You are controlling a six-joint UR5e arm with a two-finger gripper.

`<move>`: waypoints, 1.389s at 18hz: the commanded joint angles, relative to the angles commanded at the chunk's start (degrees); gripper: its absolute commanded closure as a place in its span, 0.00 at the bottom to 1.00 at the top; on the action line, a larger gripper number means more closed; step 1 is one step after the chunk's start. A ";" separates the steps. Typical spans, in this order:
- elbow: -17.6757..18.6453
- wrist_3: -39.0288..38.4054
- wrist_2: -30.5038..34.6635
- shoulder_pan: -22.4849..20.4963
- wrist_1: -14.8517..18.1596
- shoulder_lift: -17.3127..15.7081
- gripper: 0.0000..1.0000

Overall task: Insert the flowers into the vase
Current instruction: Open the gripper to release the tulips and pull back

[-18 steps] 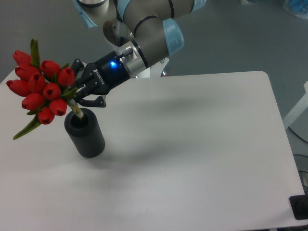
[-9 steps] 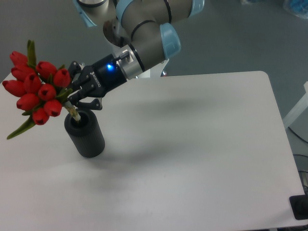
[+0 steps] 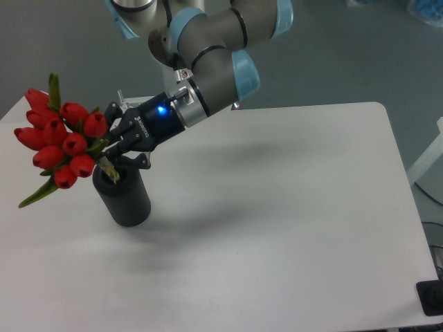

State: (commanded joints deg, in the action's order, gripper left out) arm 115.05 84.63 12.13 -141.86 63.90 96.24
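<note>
Shown from a fixed overhead camera, the single grey robot arm with light-blue joint caps (image 3: 211, 52) reaches down and to the left from the far edge of the scene, ending in a black two-finger gripper (image 3: 109, 146) with a small blue light lit on its wrist. The gripper's fingers are clamped on the green stems of a small bunch of red tulip buds with long green leaves (image 3: 61, 142), gripping just below the blooms. The bunch is tilted, its heads leaning up and to the left, over the left part of the white rectangular table (image 3: 277, 228), with one leaf hanging down towards the near left and another pointing up at the far side of the bunch. The cut ends of the stems point down and to the right and sit at the round mouth of a matte black, rough-textured cylindrical vase (image 3: 123, 196); how far the tips reach inside the mouth cannot be told from this view. The vase stands upright on the table near its left side, directly below the gripper, and casts a soft shadow to the right. At the near right corner of the scene a small dark object (image 3: 430, 299) is partly visible beyond the table edge.
</note>
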 joint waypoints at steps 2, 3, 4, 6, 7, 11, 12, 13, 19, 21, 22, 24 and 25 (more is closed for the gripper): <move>0.26 0.27 0.09 0.00 -0.09 0.61 0.82; 0.35 0.62 0.09 0.00 -0.09 0.70 0.81; 0.44 1.32 0.09 0.00 -0.09 1.05 0.81; 1.31 3.33 0.09 -0.09 -0.17 1.49 0.78; 2.02 4.82 0.09 -0.09 -0.09 1.58 0.77; 4.04 7.56 0.17 -0.35 -0.09 1.58 0.55; 4.13 7.56 0.18 -0.61 -0.09 1.58 0.49; 4.22 7.56 0.18 -0.70 -0.09 1.58 0.44; 4.66 7.91 0.44 -2.11 -0.09 2.99 0.28; 4.66 7.74 0.53 -2.90 -0.09 3.08 0.24; 4.57 7.74 0.61 -3.25 -0.09 3.34 0.21; 4.75 7.74 0.70 -4.30 0.00 3.87 0.08; 4.92 7.65 0.79 -4.74 0.00 3.87 0.00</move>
State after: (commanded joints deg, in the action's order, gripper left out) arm 119.97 92.29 12.92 -146.60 63.90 100.11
